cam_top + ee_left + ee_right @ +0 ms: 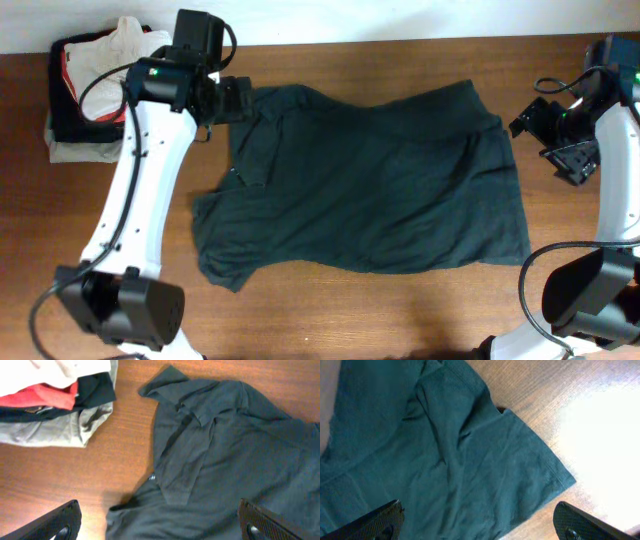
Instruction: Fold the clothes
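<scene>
Left gripper [235,97] and right gripper [560,148] both released, empty. T-shirt [370,180] lies rumpled; grasp matching edges squarely, lifting evenly

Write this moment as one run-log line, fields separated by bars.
T-shirt: spread on table, not folded | left hand: open, empty, near sleeve side | right hand: open, empty, near hem side

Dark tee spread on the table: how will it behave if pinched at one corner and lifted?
Likely floppy: the T-shirt lies wrinkled and creased, so it should drape and trail. Probably light, since its folds lie thin and flat. It may drag rather than slide on the wood table.
</scene>
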